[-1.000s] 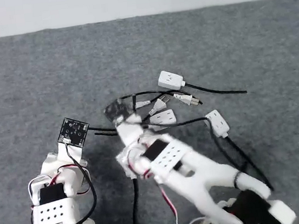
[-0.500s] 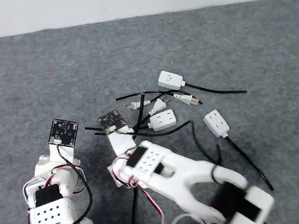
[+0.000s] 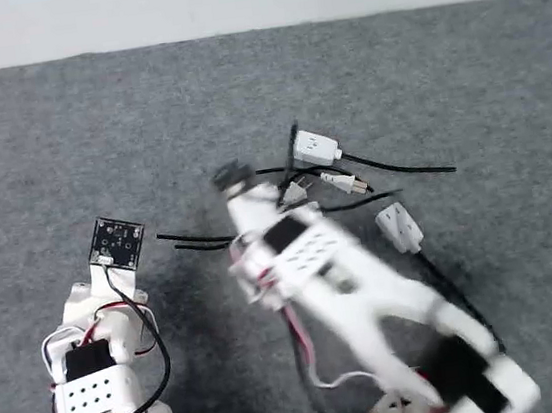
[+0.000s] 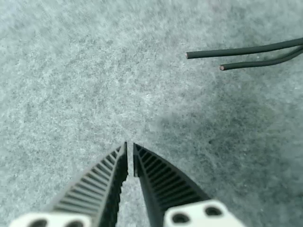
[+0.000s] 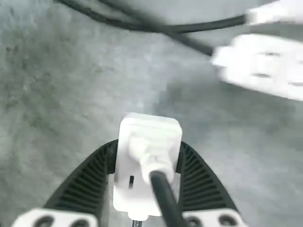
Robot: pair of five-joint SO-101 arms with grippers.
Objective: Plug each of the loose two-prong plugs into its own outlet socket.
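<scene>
My right gripper (image 5: 149,147) is shut on a white outlet socket (image 5: 150,165) with a black cord, held above the grey mat. In the high view the right arm (image 3: 307,253) stretches up to the cluster of cords. A second white socket (image 3: 314,147) lies just beyond it, and a third socket (image 3: 399,224) lies to its right. Two loose white plugs (image 3: 294,192) (image 3: 344,183) rest between them. My left gripper (image 4: 129,144) is shut on nothing, low over bare mat near two cut cable ends (image 4: 203,53).
Black cords (image 3: 402,168) trail right and toward the front edge from the sockets. Two cable ends (image 3: 164,238) lie between the arms. The left arm (image 3: 96,339) stands at the front left. Grey mat stretches open toward the back wall and far left.
The right arm has swung away from the front, toward the sockets and plugs, with the socket from in front of the cluster in its gripper. The left arm has hardly moved.
</scene>
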